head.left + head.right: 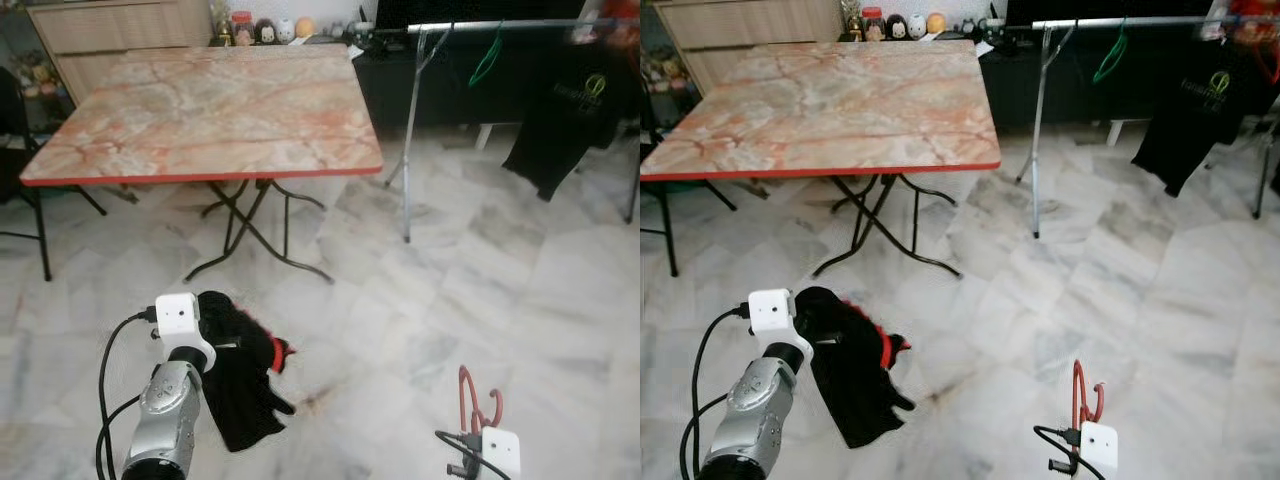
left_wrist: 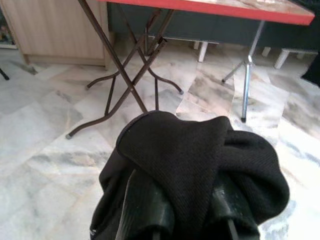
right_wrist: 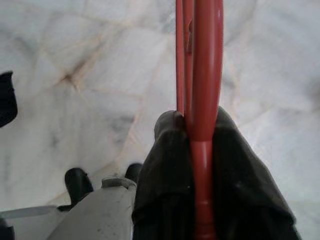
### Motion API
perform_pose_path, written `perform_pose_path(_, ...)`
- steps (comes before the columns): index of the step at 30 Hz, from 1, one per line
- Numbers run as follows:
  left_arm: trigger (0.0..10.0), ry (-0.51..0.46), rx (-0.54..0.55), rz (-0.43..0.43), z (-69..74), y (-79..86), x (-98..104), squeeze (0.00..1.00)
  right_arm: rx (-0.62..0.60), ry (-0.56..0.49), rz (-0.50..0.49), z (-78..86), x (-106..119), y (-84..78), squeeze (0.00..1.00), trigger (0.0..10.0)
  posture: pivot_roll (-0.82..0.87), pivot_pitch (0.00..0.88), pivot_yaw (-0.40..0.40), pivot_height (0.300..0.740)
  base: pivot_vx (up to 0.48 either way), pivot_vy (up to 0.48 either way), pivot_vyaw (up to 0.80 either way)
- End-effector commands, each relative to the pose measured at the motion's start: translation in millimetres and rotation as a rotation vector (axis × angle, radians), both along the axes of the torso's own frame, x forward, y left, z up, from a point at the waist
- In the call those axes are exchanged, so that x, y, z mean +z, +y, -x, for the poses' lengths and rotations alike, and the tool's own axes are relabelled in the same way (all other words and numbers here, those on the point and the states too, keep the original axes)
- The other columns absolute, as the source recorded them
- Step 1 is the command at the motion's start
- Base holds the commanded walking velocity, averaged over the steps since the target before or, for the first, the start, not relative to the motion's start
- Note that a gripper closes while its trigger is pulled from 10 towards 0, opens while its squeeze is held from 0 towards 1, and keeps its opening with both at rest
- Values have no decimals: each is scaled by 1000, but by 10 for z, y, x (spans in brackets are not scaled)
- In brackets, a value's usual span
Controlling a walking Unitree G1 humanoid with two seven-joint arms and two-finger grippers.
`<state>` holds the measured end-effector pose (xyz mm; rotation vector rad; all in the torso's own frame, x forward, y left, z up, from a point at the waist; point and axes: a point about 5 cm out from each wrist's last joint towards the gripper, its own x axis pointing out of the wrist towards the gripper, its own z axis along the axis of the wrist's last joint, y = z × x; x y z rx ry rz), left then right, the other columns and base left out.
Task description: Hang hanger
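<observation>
My right gripper [image 3: 200, 165] is shut on a red hanger [image 1: 470, 400], which stands upright above the wrist, low at the right over the marble floor. My left gripper [image 2: 187, 220] is low at the left. It is shut on a black garment [image 1: 235, 380] with red trim, which drapes over both fingers and hangs down. Far at the back right stands a metal clothes rail [image 1: 500, 25]. A green hanger [image 1: 487, 60] and a black T-shirt [image 1: 565, 115] hang on it.
A folding table [image 1: 210, 110] with a marble-pattern top and red edge stands ahead on the left, its black legs [image 1: 250, 225] splayed on the floor. A dark chair [image 1: 20, 170] is at the far left. The rail's upright post [image 1: 408, 150] stands right of the table.
</observation>
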<state>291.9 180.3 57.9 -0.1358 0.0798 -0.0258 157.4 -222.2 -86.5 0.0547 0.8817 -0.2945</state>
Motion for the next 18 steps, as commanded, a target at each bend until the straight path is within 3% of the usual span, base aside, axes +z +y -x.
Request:
perform_pose_path(1, 10000, -42, -5, -3, -49, -6, 96, 0, -4, -1, 10, 28, -2, -28, 0, 10000, -113, 0, 3, 740, 0, 330, 0)
perform_pose_path(18, 10000, -69, -38, -1, -48, -52, 140, 0, 11, -21, 7, 5, 8, -1, 0, 10000, -104, 0, 7, 740, 0, 0, 0)
